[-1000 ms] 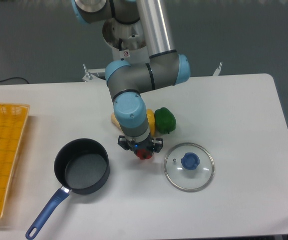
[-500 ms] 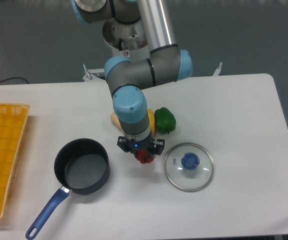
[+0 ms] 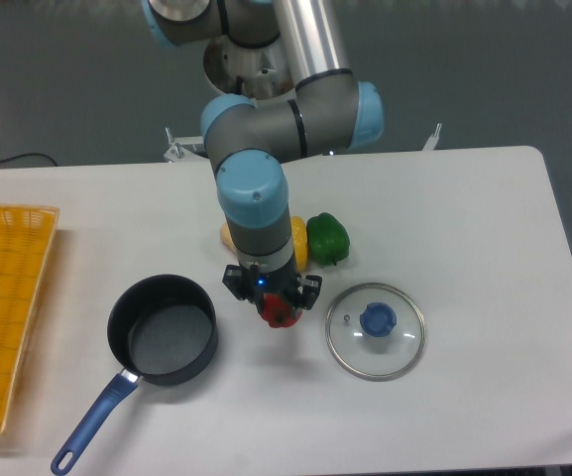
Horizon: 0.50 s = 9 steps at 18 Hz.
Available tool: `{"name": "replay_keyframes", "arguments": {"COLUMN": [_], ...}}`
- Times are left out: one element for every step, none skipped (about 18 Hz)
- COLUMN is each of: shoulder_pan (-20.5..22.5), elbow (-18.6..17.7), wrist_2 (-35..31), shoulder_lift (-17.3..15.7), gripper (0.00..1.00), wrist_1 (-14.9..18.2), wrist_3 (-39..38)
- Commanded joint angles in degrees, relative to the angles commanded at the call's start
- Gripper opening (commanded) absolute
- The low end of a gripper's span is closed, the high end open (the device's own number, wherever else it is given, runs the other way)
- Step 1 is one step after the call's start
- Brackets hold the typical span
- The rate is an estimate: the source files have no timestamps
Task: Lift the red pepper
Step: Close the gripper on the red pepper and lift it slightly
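The red pepper (image 3: 279, 313) shows as a small glossy red lump just below the wrist of my arm, near the middle of the white table. My gripper (image 3: 276, 309) points straight down over it with its fingers on either side of the pepper, shut on it. The gripper body hides the pepper's top. Behind the arm lie the yellow pepper (image 3: 298, 242) and the green pepper (image 3: 327, 238), side by side.
A dark saucepan with a blue handle (image 3: 162, 329) stands left of the gripper. A glass lid with a blue knob (image 3: 376, 329) lies to its right. A yellow basket (image 3: 3, 307) sits at the table's left edge.
The arm has shifted slightly left and toward the camera, and the red pepper has moved along with the gripper, showing a little more below the fingers.
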State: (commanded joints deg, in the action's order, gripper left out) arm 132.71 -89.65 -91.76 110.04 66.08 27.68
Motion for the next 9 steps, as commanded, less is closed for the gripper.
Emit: {"name": "replay_keyframes", "arguments": {"shoulder_pan": [0.00,0.00,0.17,0.26,0.44,0.61,0.62,0.62,0.70], "elbow": [0.27,0.53,0.53,0.53,0.53,0.53,0.53,0.53,0.53], "wrist_2": [0.09,0.26,0.53,0.96,1.32,1.49,1.50,1.58,1.58], "shoulder_lift": [-0.17,-0.61,-0.96,-0.97,-1.31,-1.58,-1.67,-1.67,-1.67], "gripper": [0.38,0.38,0.38,0.38,0.38,0.38,0.38,0.38,0.38], "wrist_1": [0.71,1.32,2.03,2.64,3.08,3.26,3.35,3.35,3.35], "wrist_3": [0.17,0.61,1.31,2.19,2.89,3.34,3.60,3.69,3.69]}}
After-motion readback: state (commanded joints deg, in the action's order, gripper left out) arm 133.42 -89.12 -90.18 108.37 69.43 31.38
